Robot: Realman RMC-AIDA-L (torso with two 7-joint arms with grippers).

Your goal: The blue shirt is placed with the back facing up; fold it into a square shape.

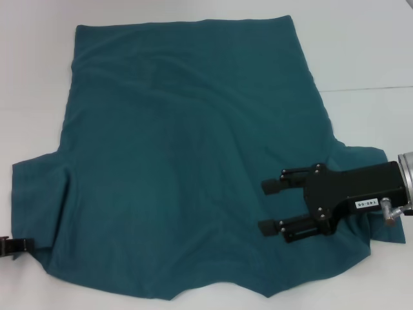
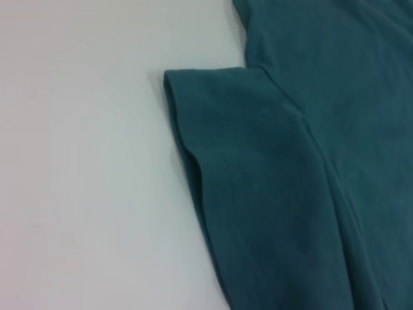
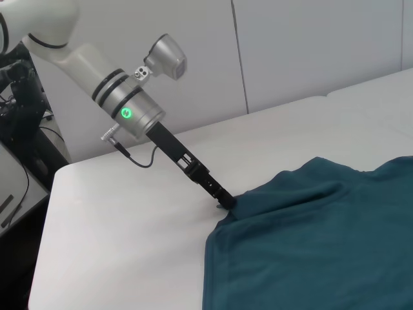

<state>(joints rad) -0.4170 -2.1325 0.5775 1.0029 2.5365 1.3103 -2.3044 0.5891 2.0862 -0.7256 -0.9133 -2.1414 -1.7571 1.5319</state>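
Note:
The blue shirt lies spread flat on the white table, hem at the far side, sleeves near me. My right gripper is open and empty over the shirt's body beside the right sleeve, fingers pointing left. My left gripper is at the near corner of the left sleeve. The right wrist view shows its narrow tip closed on the sleeve's edge, with the cloth drawn up a little there. The left wrist view shows the left sleeve lying on the table.
The white table's bare top extends left of the shirt. A seam between table sections runs at the right. A white wall panel stands behind the table, and dark equipment stands beyond the table's end.

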